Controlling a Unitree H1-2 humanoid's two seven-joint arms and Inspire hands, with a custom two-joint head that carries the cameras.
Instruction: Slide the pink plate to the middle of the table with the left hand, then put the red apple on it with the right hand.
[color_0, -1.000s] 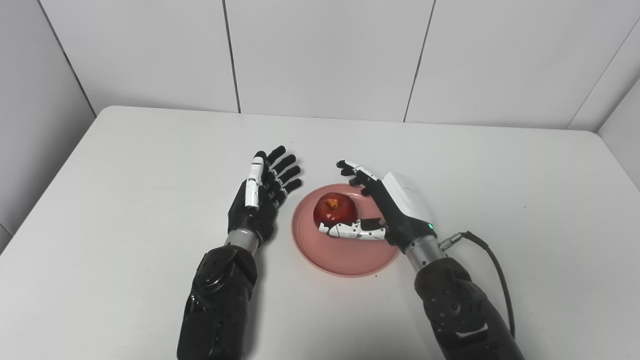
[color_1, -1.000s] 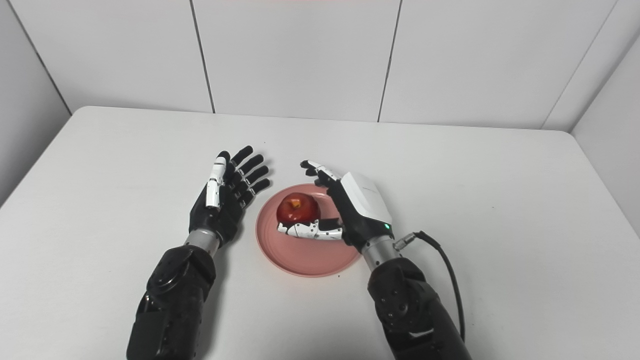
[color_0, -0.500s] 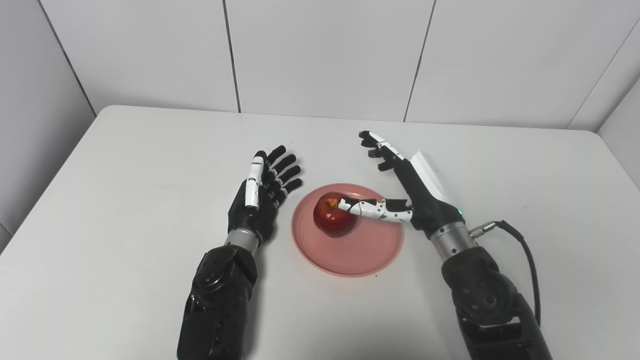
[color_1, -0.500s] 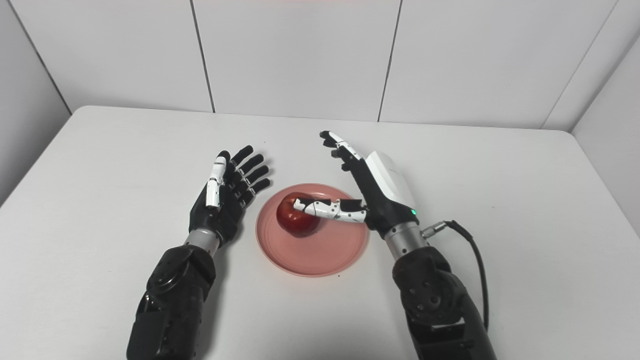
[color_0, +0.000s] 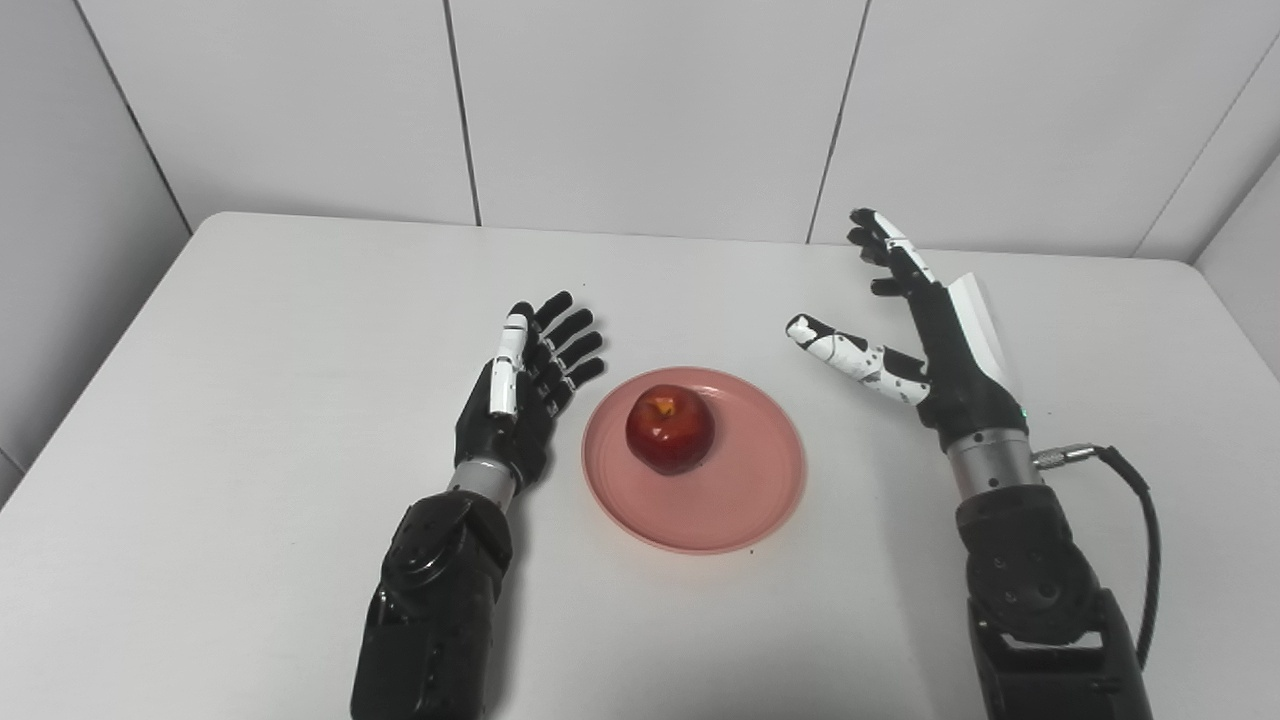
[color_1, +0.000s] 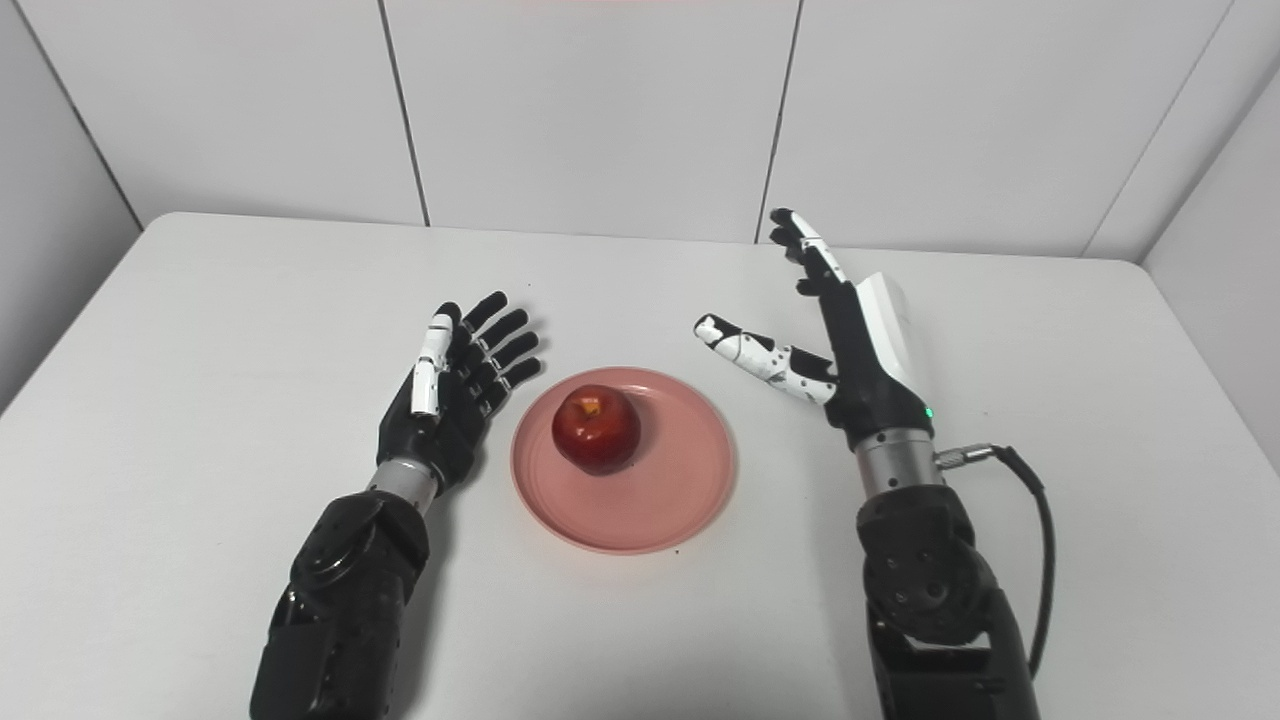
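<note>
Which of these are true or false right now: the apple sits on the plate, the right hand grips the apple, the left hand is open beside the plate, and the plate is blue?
1. The red apple sits on the pink plate. True.
2. The right hand grips the apple. False: it is open, clear of the plate.
3. The left hand is open beside the plate. True.
4. The plate is blue. False: it is pink.

The black-and-white left hand (color_0: 520, 395) is resting low with its fingers spread, pointing toward one o'clock. The black right hand with a white back shell (color_0: 925, 335) is hovering raised, empty, fingers reaching toward eleven o'clock, thumb splayed toward nine.
</note>
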